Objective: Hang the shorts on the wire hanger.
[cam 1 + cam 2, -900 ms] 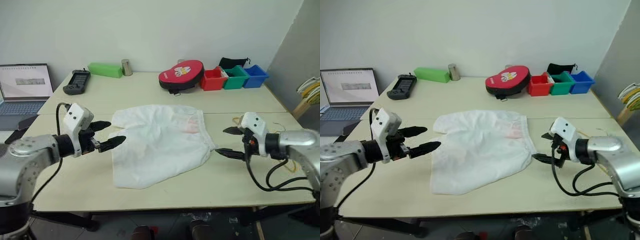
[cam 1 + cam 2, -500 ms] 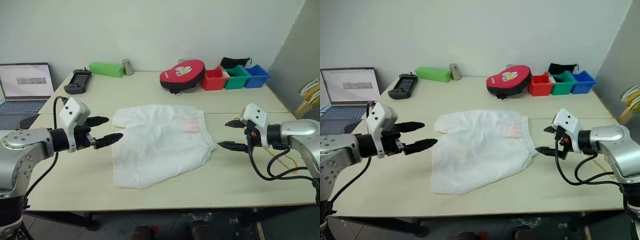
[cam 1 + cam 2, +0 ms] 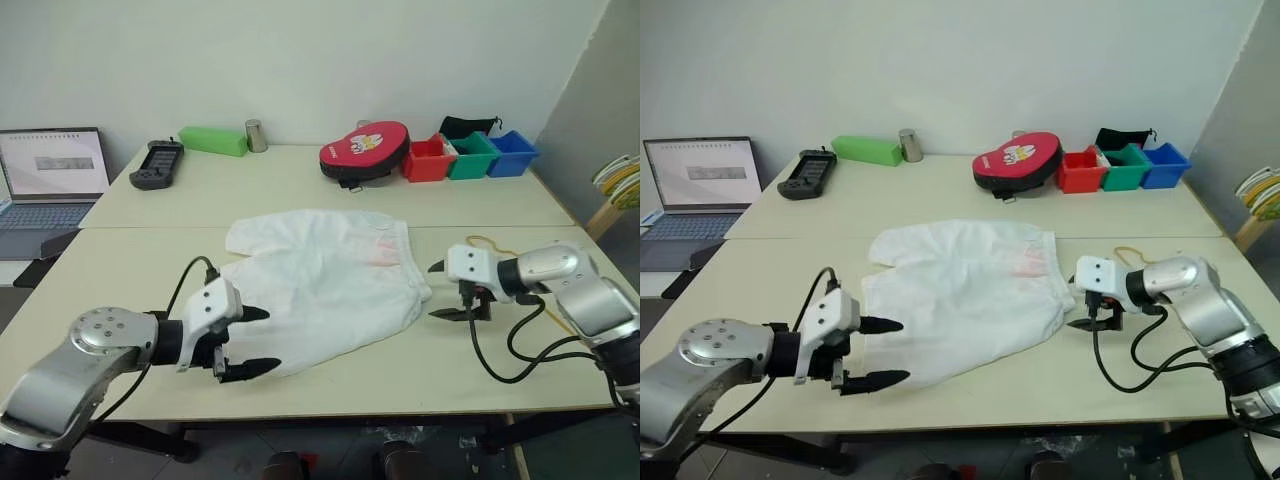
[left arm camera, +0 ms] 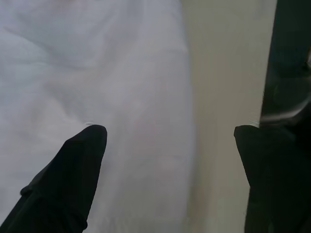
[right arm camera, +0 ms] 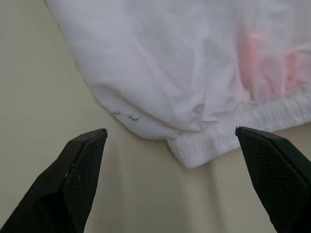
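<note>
Barely started: shorts (image 3: 320, 285) lie flat mid-table (image 3: 520, 350), ungripped. Left gripper (image 3: 247, 342) spread wide at their near hem, right gripper (image 3: 441, 291) spread wide at the waistband corner (both empty). Grasping and hanging remain.

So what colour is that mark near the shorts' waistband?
Faint pink-red, a blotch on the white shorts just inside the elastic waistband; the right wrist view shows it best.
</note>
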You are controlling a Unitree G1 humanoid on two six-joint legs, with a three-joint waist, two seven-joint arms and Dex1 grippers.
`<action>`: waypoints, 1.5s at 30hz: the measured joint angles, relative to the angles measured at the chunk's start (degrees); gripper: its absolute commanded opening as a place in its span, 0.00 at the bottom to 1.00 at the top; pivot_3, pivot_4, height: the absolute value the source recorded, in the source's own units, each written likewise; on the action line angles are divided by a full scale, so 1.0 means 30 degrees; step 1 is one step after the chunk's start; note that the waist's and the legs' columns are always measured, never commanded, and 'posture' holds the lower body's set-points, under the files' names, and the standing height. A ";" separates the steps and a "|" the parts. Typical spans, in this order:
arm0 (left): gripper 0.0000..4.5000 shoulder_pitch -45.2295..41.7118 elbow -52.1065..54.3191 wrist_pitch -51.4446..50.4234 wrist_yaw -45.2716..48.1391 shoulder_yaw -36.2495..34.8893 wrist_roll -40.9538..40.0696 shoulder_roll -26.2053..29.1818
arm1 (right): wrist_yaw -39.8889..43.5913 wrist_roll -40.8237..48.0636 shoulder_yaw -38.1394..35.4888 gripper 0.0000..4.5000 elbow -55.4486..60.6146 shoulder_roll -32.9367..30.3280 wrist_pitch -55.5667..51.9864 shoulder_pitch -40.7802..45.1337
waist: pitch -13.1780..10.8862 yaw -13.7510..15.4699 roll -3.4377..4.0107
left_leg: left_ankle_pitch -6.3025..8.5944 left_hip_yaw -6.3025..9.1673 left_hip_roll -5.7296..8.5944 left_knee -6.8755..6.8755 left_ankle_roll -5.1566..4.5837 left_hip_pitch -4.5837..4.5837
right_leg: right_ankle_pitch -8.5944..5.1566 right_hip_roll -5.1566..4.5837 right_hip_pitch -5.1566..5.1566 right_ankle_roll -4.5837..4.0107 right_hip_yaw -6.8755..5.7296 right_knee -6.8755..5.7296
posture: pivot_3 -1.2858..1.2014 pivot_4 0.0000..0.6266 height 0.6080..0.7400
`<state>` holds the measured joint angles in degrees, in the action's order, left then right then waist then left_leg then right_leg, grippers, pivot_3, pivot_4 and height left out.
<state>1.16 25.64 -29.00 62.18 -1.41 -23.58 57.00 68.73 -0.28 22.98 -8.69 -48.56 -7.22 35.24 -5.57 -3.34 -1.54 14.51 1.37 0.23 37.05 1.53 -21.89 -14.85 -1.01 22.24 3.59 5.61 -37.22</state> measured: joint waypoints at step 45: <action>0.01 0.0318 -0.6316 0.9035 0.1796 0.1759 0.4944 -0.0308 | 0.5473 -0.0786 0.0204 0.00 0.0807 -0.0168 0.1451 -0.3006 | 0.0356 0.0488 0.0020 | -0.0057 0.0071 -0.0101 -0.0029 -0.0108 0.0304 | -0.0149 -0.0033 -0.0206 -0.0060 -0.0014 -0.0264 | 0.53 0.04 1.00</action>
<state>2.11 6.69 -1.90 67.57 3.86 -8.75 56.08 85.15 -2.63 23.59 -6.27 -49.06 -2.86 26.22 -4.50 -1.88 -1.48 14.34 1.58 -0.07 36.96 1.21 -20.98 -15.30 -1.11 21.62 3.41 5.57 -38.01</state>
